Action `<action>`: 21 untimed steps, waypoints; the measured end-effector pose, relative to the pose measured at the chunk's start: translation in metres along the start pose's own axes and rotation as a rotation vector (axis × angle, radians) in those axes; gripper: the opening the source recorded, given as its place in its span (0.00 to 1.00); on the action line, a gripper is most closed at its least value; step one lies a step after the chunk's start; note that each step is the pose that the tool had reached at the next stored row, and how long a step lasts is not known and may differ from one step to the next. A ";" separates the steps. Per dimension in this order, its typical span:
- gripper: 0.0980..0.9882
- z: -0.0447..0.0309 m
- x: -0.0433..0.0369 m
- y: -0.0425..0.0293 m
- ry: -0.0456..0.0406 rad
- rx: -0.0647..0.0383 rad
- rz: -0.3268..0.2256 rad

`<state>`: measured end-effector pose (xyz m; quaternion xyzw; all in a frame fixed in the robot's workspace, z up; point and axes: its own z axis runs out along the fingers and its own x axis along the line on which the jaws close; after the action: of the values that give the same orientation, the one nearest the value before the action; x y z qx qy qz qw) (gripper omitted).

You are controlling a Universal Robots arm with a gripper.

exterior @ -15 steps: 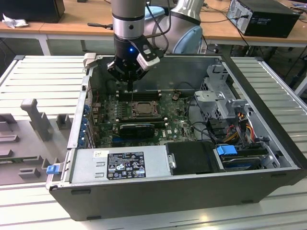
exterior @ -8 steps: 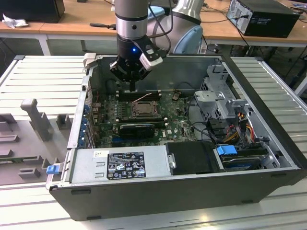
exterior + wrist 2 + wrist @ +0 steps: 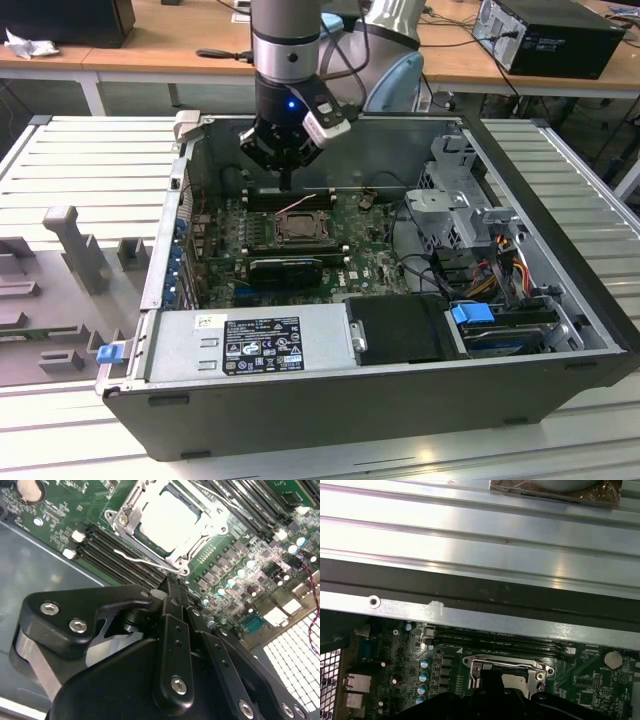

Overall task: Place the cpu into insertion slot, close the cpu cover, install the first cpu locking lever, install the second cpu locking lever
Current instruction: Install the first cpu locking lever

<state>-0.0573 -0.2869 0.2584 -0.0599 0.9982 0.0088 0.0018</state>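
The work looks well advanced. In the exterior view the insertion slot [image 3: 298, 228] sits near the middle of the green motherboard [image 3: 372, 262], between banks of long black memory slots. The silvery cpu cover [image 3: 155, 547] appears to lie folded down flat on the slot, and the pale cpu [image 3: 167, 520] shows through its window, so placing the chip and closing the cover seem done. A thin wire locking lever [image 3: 145, 560] runs along the slot's edge nearest the arm. I cannot tell whether it is hooked home, nor can I tell the state of the second lever. I judge the lever steps to be the part left.

The gripper [image 3: 171, 585] hangs over the memory slots just beside that lever, its fingers drawn together with nothing seen between them.

The open computer case [image 3: 330, 410] holds the motherboard on its floor. A grey power supply [image 3: 250, 345] lies along the case wall opposite the arm. A metal drive cage [image 3: 455, 200] with coloured cables [image 3: 500, 262] fills the end at the exterior view's right. The slot in turn holds the cpu.
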 end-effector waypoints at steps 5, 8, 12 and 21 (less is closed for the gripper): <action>0.01 0.0021 -0.0071 -0.0015 -0.0043 -0.037 0.000; 0.01 0.0081 -0.0095 -0.0019 -0.0046 -0.039 0.002; 0.01 0.0159 -0.0129 -0.0025 -0.0047 -0.039 0.004; 0.01 0.0230 -0.0182 -0.0018 -0.0138 -0.041 0.004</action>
<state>-0.0389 -0.2861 0.2354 -0.0580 0.9979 0.0295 0.0074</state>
